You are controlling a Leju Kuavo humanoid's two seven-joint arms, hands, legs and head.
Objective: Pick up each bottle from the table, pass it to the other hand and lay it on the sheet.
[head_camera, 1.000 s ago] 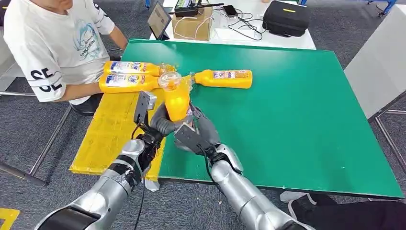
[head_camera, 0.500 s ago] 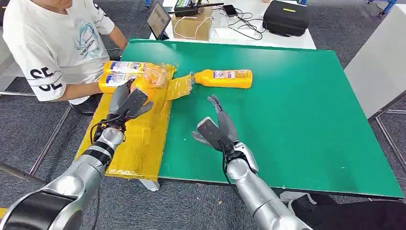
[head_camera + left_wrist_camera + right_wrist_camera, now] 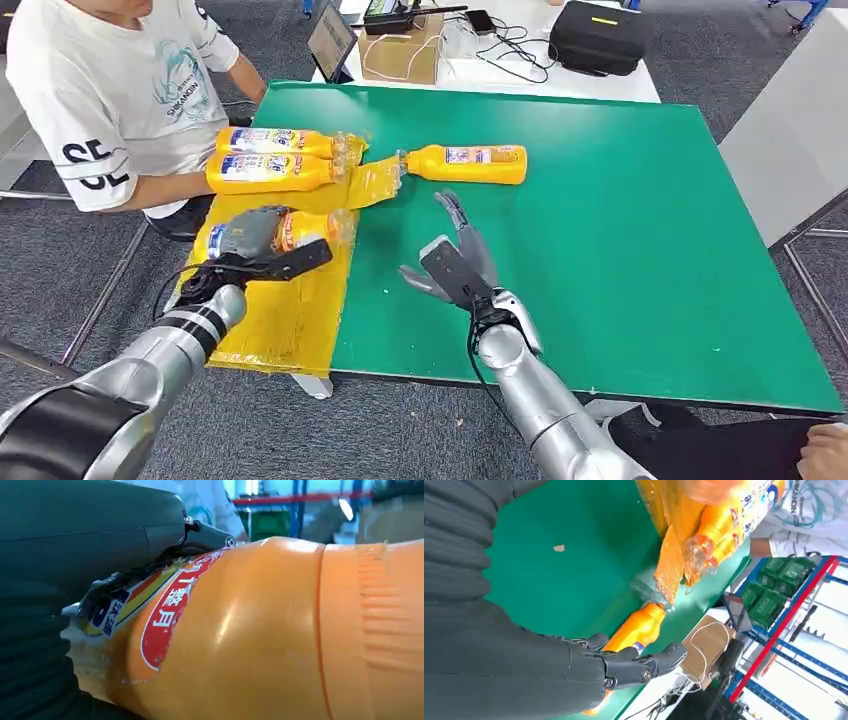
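Observation:
My left hand [image 3: 255, 245] grips an orange bottle [image 3: 300, 228] lying sideways just above the yellow sheet [image 3: 280, 310]; the left wrist view shows its labelled body [image 3: 260, 630] close up under my fingers. Two more orange bottles [image 3: 268, 142] [image 3: 265, 172] lie side by side at the sheet's far end. Another orange bottle [image 3: 470, 163] lies on the green table [image 3: 620, 250], also seen from the right wrist [image 3: 634, 630]. My right hand [image 3: 455, 265] hovers over the table near its front, empty with fingers spread.
A person in a white T-shirt [image 3: 110, 90] sits at the table's far left, an arm beside the sheet. Behind the green table stands a white table with a cardboard box [image 3: 405, 50], cables and a black case [image 3: 597, 38].
My left hand has carried the bottle from the sheet's far end back toward the near middle and turned it level. My right hand has barely moved.

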